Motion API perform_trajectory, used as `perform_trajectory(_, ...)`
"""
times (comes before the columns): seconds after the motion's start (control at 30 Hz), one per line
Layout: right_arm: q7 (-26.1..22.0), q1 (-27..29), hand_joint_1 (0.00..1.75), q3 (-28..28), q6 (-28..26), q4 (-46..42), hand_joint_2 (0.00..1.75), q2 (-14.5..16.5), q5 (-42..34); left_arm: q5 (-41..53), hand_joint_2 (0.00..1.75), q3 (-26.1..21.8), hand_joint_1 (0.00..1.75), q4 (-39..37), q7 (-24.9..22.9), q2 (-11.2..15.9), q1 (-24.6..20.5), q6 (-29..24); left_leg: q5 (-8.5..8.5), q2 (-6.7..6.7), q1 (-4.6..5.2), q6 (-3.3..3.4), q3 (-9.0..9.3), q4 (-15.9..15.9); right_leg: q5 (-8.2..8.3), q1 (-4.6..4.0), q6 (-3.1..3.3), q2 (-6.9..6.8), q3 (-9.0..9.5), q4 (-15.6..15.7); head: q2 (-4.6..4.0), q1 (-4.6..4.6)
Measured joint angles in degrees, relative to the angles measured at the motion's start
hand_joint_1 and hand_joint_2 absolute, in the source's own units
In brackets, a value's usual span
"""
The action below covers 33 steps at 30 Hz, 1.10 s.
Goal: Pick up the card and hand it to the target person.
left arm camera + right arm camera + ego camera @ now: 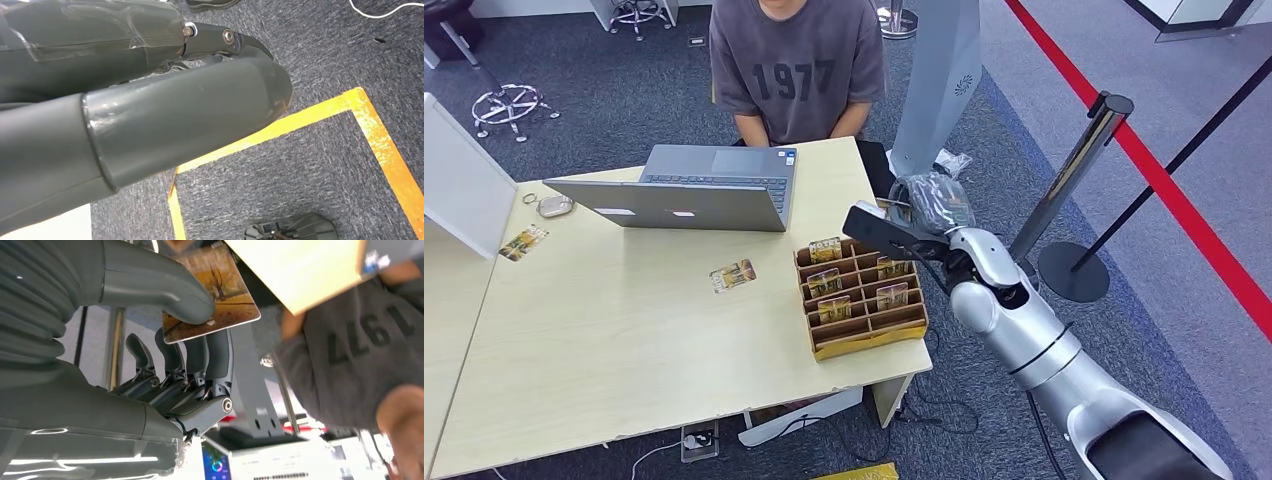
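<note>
The right hand [190, 340] had the card [212, 295] pinched just thumb-on-fingers by one end, out past the bench [624, 330] edge around 1 o'clock of the card box [861, 297], so honestly it could've slipped before the person [796, 65] at 12 o'clock took it.

You can read one number: "1977", in dark digits across the chest of the person's grey T-shirt [796, 70]. In the right wrist view the same shirt [360, 345] shows the digits turned. The print on the cards and the laptop stickers is too small to read.
</note>
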<state>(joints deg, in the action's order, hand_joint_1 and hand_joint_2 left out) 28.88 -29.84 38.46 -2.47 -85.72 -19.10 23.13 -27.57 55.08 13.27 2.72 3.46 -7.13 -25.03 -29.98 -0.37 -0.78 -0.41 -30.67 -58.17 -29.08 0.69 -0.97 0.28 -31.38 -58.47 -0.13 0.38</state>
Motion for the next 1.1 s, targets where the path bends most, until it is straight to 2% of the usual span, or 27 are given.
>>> perform_trajectory(0.23,0.5,-4.0,1.29,-1.3,-0.4,-6.4,1.75,-1.8,-2.0,0.0,0.00,0.0,0.00,0.0,0.3,0.1,0.0,0.1,0.00,0.01,0.00,0.00,0.00,0.0,0.00,0.00,0.00,0.01,0.01,0.0,0.00,-0.01)
perform_trajectory(0.47,-3.3,-6.9,1.33,-0.9,-2.8,-7.0,1.75,-0.7,-2.6,1.0,0.00,0.0,0.00,0.0,0.4,0.1,-0.1,0.4,0.01,-0.02,-0.01,0.00,-0.04,0.0,0.00,-0.01,0.00,-0.02,0.02,0.0,0.00,0.00)
perform_trajectory(0.63,-7.9,-8.5,1.38,0.1,-4.7,-1.6,1.75,2.5,-3.1,2.2,0.00,0.3,0.00,0.0,-0.6,0.1,-0.8,0.7,0.03,-0.05,-0.01,-0.01,-0.06,0.0,0.00,-0.01,0.00,-0.05,0.03,0.0,0.00,0.01)
perform_trajectory(0.8,-13.0,-10.4,1.35,0.9,-7.3,8.2,1.75,7.1,-4.3,3.4,0.00,1.2,0.00,0.0,-1.6,0.0,-1.7,1.1,0.05,-0.09,-0.02,-0.02,-0.08,0.0,0.00,-0.02,0.00,-0.06,0.03,0.0,0.00,0.01)
perform_trajectory(1.1,-18.7,-12.5,1.40,1.8,-18.8,27.0,1.75,14.4,-0.7,4.8,0.00,1.9,0.00,0.0,-2.4,-0.2,-2.9,1.4,0.05,-0.12,-0.02,-0.02,-0.08,0.0,0.00,-0.02,0.01,-0.06,0.01,0.0,0.00,0.01)
